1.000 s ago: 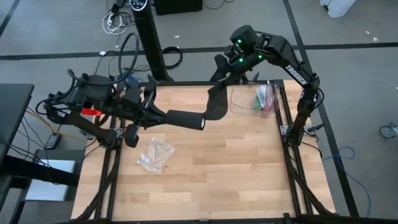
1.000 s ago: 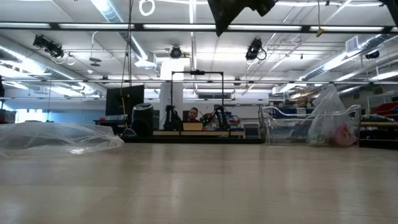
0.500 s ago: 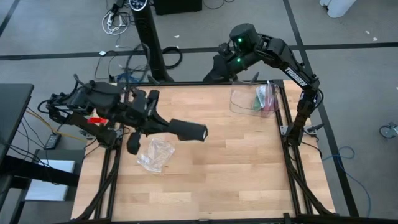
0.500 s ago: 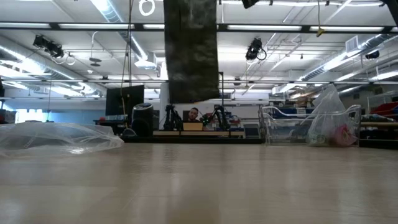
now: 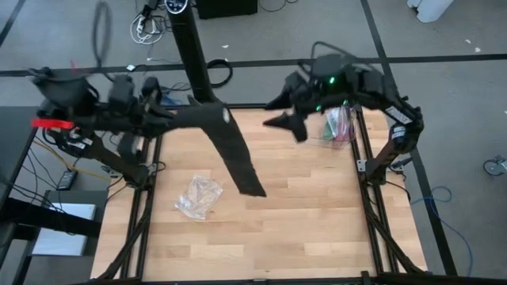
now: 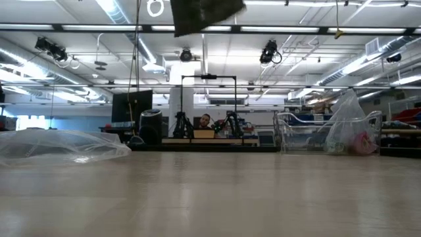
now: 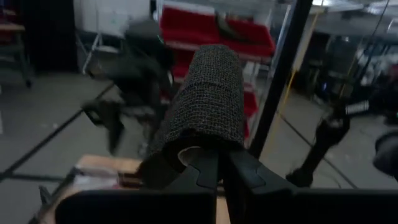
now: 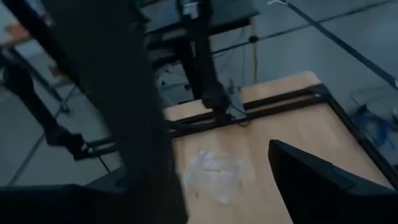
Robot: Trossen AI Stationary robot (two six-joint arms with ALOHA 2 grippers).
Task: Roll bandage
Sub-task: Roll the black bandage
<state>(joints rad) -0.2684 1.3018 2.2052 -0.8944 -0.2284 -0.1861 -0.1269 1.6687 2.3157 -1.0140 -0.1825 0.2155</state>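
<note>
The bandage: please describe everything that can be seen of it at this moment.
The bandage is a long, wide strip of dark charcoal fabric with a knitted, mesh-like weave. One end is pinched in the shut left gripper near the table's far left corner. Part of it is wound in a roll there, and the rest hangs loose, slanting over the wooden table. In the low view, only its bottom edge shows, clear of the tabletop.

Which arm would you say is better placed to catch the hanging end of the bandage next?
The right, probably. Its pincer is open and empty near the bandage, whose free end hangs; the left pincer is shut on the other end.
</note>
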